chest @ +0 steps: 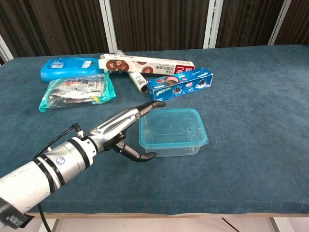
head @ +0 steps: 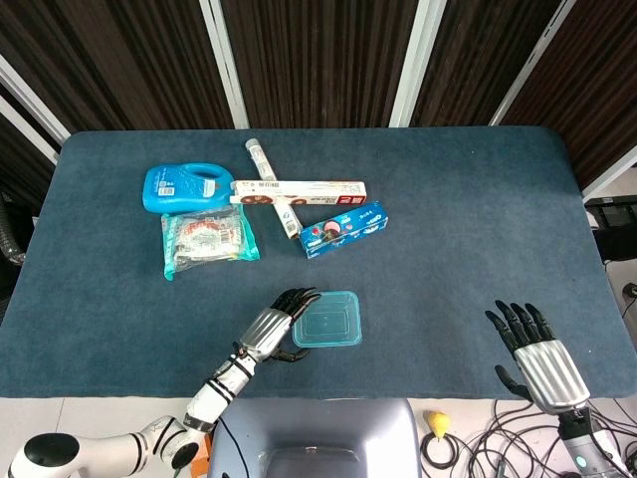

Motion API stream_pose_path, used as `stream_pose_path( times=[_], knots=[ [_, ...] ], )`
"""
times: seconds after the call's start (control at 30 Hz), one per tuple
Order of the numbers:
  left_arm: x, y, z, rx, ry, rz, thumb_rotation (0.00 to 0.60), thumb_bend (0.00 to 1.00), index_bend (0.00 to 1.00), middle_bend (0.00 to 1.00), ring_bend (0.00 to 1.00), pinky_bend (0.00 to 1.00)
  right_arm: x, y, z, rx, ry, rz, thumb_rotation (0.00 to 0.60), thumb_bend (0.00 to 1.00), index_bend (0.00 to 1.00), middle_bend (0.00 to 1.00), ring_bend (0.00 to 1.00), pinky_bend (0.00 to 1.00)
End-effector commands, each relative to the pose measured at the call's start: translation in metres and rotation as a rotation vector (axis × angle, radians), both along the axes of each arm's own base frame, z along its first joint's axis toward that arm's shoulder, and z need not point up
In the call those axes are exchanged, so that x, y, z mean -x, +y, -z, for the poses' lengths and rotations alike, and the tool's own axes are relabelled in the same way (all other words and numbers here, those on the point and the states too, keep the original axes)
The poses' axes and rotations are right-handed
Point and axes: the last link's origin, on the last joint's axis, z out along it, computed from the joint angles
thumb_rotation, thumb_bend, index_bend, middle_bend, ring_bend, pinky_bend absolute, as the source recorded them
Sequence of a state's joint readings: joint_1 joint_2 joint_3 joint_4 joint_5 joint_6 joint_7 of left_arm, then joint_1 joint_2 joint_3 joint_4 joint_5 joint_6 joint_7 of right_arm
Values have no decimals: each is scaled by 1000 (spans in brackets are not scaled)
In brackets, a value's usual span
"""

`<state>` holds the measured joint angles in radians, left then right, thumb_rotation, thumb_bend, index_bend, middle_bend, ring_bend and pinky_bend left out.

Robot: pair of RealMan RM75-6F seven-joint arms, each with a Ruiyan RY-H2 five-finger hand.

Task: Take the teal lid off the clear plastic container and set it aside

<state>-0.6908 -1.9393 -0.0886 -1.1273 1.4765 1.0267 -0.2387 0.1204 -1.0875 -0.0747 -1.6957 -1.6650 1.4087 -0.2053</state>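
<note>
A clear plastic container with a teal lid (head: 327, 319) (chest: 172, 128) stands near the table's front edge, lid still seated on it. My left hand (head: 276, 329) (chest: 126, 130) lies at the container's left side, fingers stretched along the lid's left rim and the thumb hooked low beside the left wall; it holds nothing. My right hand (head: 533, 358) hovers far to the right over the front edge, fingers spread and empty. The chest view does not show the right hand.
Behind the container lie a blue cookie box (head: 343, 228) (chest: 179, 83), a long white box (head: 299, 189), a clear tube (head: 273, 184), a blue detergent bottle (head: 187, 186) and a teal snack bag (head: 207, 239). Cables (head: 468, 443) hang below the front edge.
</note>
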Motion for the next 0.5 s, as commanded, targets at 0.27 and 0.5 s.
stream_pose_path(
  times=[0.27, 0.5],
  knots=[
    [-1, 1, 6, 3, 1, -11, 600, 254, 4, 0, 0, 14, -1, 0, 3, -11, 1, -4, 600, 299, 0, 0, 0, 0],
    [-1, 2, 7, -15, -29, -23, 600, 282, 364, 65, 1, 119, -1, -1, 8, -27, 16, -5, 600, 299, 0, 0, 0, 0]
  ],
)
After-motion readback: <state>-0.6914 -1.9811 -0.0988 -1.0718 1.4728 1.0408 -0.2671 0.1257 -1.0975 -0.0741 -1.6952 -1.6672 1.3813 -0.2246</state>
